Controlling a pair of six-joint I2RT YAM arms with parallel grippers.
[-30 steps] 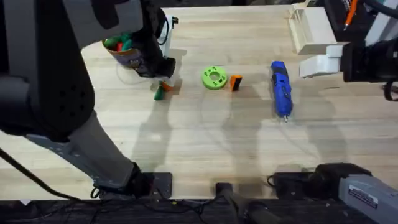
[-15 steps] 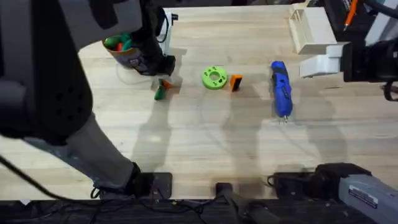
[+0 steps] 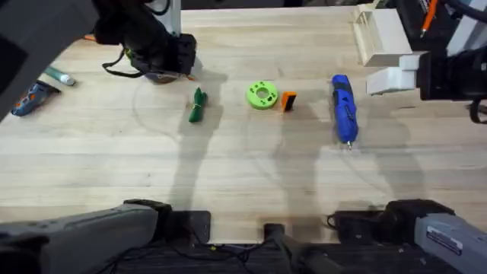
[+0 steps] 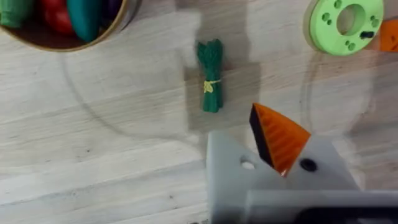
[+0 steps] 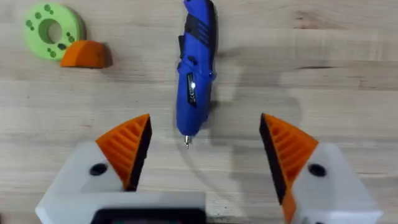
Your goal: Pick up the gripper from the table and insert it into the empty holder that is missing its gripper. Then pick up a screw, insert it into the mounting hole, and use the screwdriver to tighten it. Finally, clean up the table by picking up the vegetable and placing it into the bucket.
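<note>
Pale wooden counter under both of my arms. My right gripper hangs wide open with nothing held, its orange pads either side of the screwdriver tip just ahead. Beyond lie the loose orange gripper and green disc. My left gripper: I cannot tell its opening; the vegetable lies just ahead, the bucket farther off.

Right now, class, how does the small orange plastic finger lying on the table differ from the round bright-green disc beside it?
The orange plastic finger is a solid wedge; the green disc is round with a big centre hole and small holes around it. The finger is smaller than the disc. The finger lies between the disc and the blue screwdriver. Both rest on the wooden table, side by side.
</note>
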